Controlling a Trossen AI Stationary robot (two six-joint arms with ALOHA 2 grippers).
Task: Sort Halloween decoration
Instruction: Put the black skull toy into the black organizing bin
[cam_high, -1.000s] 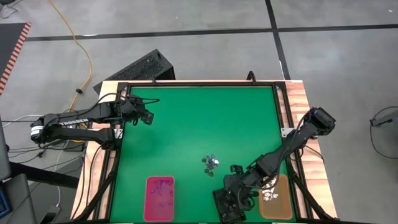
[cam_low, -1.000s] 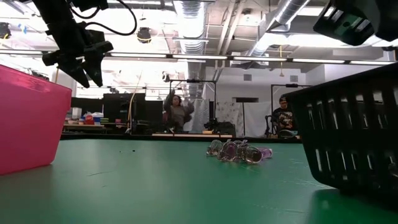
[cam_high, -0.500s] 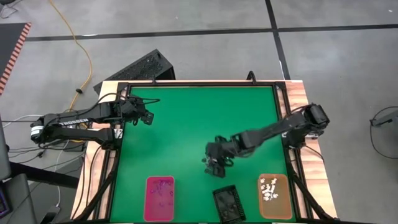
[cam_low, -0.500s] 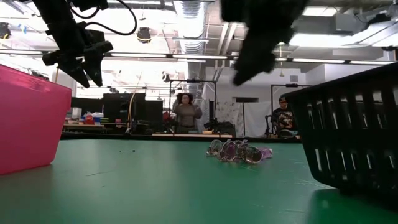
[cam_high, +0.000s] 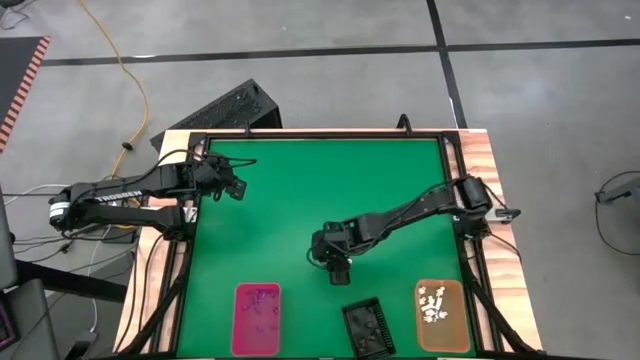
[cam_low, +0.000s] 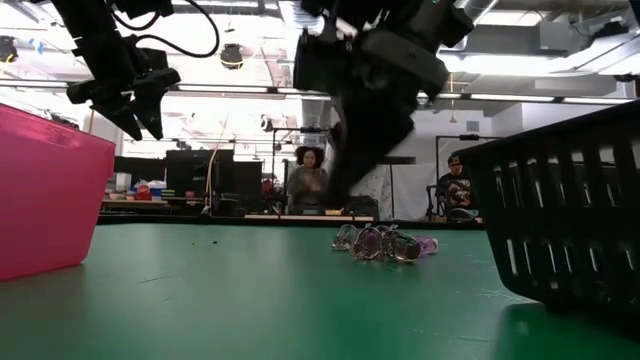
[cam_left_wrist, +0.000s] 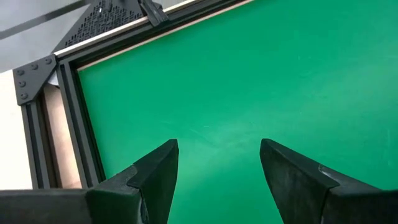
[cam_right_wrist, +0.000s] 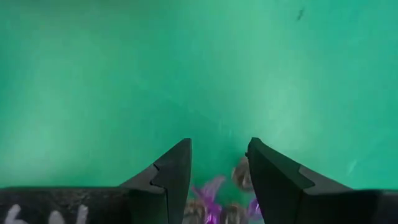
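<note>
Right hand (cam_right_wrist: 219, 180), fingers spread, hovers over the trinket cluster (cam_low: 384, 243) near desk (cam_high: 300, 200) centre; descend straight, isolate one purple piece, then pinch.

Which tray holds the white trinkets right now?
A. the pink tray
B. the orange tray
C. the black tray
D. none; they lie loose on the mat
B: in the high view the white trinkets lie inside the orange tray at the table's front right.
</note>
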